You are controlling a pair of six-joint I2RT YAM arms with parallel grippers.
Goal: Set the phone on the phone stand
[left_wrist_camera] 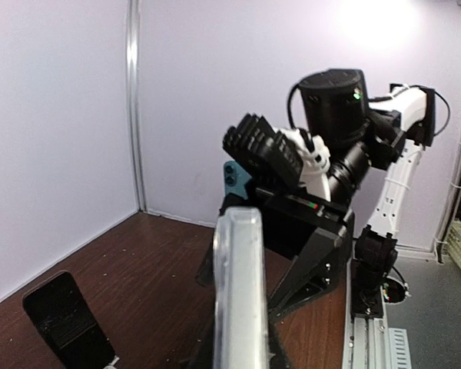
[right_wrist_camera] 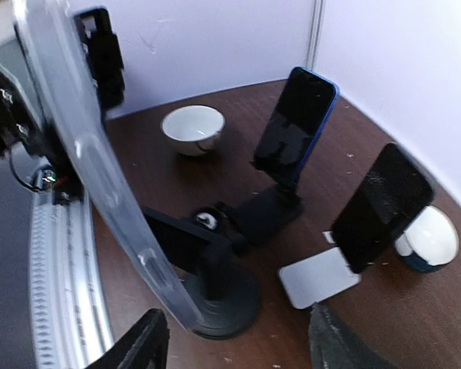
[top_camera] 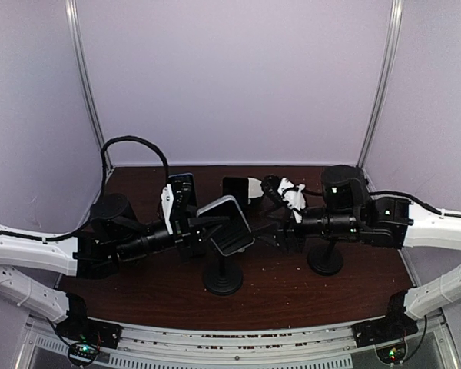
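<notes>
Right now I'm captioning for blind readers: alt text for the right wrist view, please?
A clear-cased phone fills the left foreground, edge-on in front of a black round-based stand. Behind it on the dark wooden table sit a white bowl, a blue-edged phone on a black stand, and a dark phone propped on a white stand.

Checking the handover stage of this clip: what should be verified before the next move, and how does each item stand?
1. Left gripper shut on the phone: ok.
2. Right gripper open: ok.
3. Right fingers fully clear of the phone: cannot tell.
4. Black stand upright, cradle free, below the phone: ok.
5. Phone seated on the stand: not ok, held above it.
6. Phone lined up with the cradle: cannot tell.
</notes>
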